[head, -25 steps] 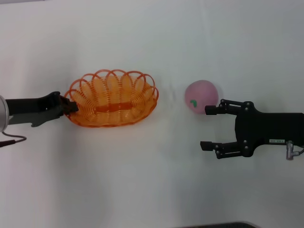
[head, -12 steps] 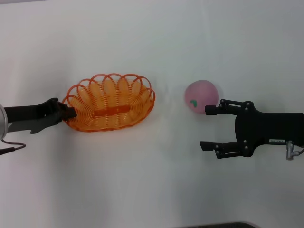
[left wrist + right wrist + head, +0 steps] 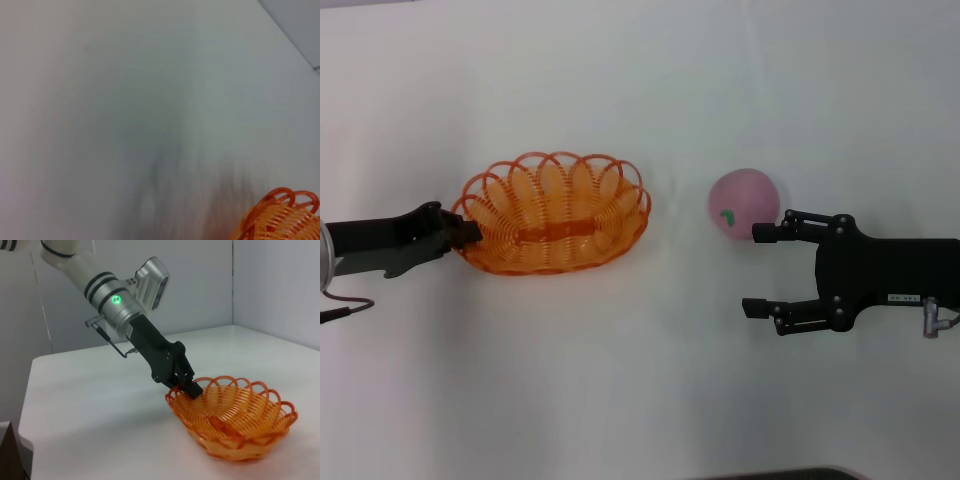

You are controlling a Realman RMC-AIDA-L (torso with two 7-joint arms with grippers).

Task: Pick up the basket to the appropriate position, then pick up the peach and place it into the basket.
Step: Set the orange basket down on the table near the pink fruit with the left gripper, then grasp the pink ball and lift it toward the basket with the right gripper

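The oval orange wire basket [image 3: 555, 212] is left of centre on the white table. My left gripper [image 3: 470, 232] is shut on the rim at the basket's left end; the right wrist view shows this grip [image 3: 187, 386] on the basket [image 3: 235, 415]. A bit of the basket's rim [image 3: 280, 215] shows in the left wrist view. The pink peach [image 3: 744, 202], with a green stem mark, lies on the table to the right, apart from the basket. My right gripper [image 3: 753, 269] is open and empty, with its far finger beside the peach's near side.
The white table [image 3: 640, 380] spreads around both things. A grey wall [image 3: 200, 285] stands behind the table's far edge in the right wrist view. A dark edge [image 3: 770, 474] shows at the bottom of the head view.
My left gripper has pulled the basket a little to the left and nearer to me, then eased it back slightly. The peach and the right gripper have not moved.
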